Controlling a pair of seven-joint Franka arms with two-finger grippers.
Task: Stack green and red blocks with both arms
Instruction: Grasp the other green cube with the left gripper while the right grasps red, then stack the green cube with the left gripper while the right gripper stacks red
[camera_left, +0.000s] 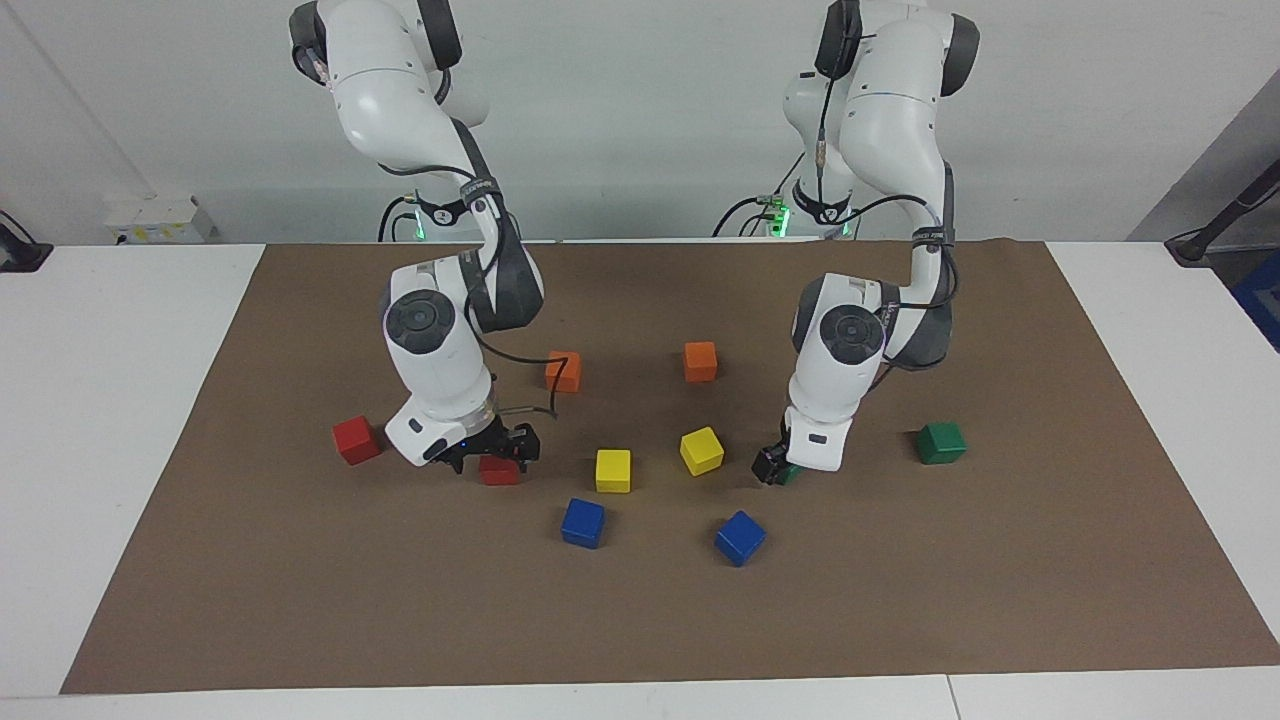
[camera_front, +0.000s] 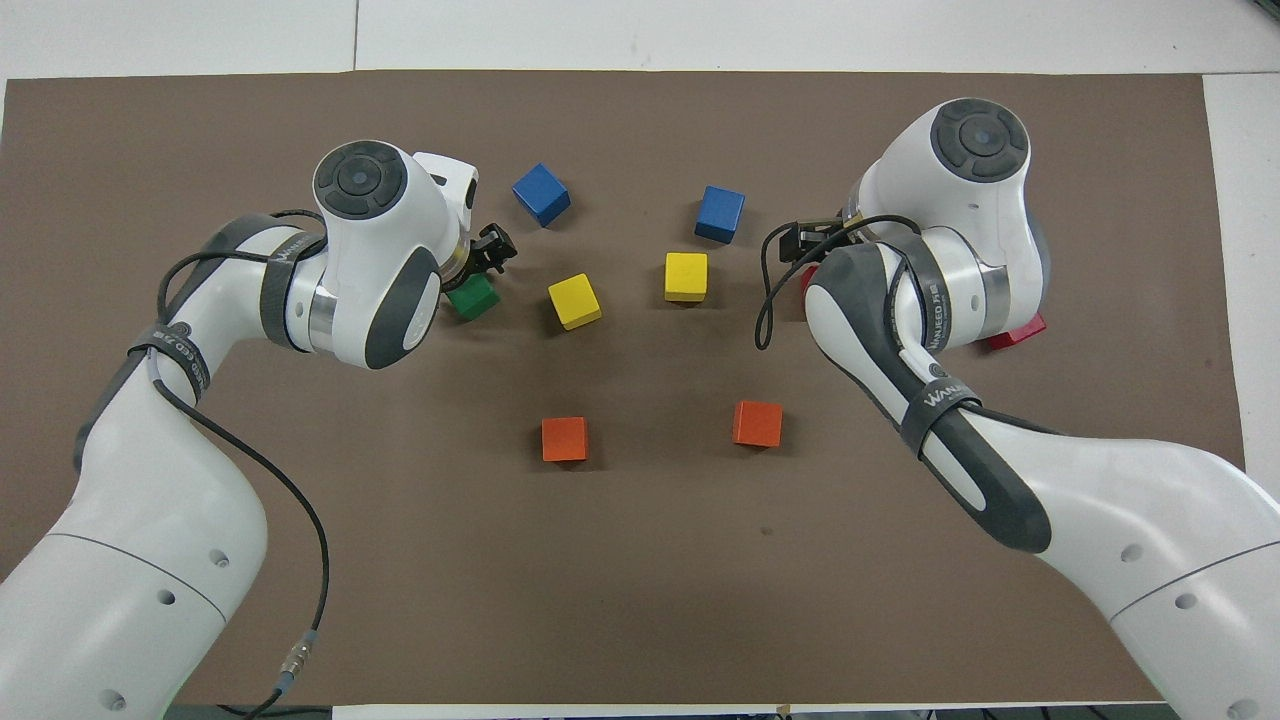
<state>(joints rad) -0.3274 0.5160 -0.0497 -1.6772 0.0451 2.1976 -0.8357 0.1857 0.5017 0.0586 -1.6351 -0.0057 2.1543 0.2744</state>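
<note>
One red block (camera_left: 499, 471) lies on the brown mat, and my right gripper (camera_left: 491, 461) is down over it, open, with its fingers still above it. Another red block (camera_left: 356, 440) sits alone toward the right arm's end of the table, its corner showing past the arm from above (camera_front: 1018, 331). My left gripper (camera_left: 774, 467) is low and open at a green block (camera_left: 792, 474), which it mostly covers. From above, that green block (camera_front: 473, 298) lies just under the left gripper (camera_front: 492, 256). A second green block (camera_left: 941, 442) rests toward the left arm's end.
Two orange blocks (camera_left: 564, 371) (camera_left: 700, 361) lie nearer to the robots. Two yellow blocks (camera_left: 613, 470) (camera_left: 702, 450) sit between the grippers. Two blue blocks (camera_left: 583, 522) (camera_left: 740, 537) lie farther out. All rest on the brown mat (camera_left: 1000, 600).
</note>
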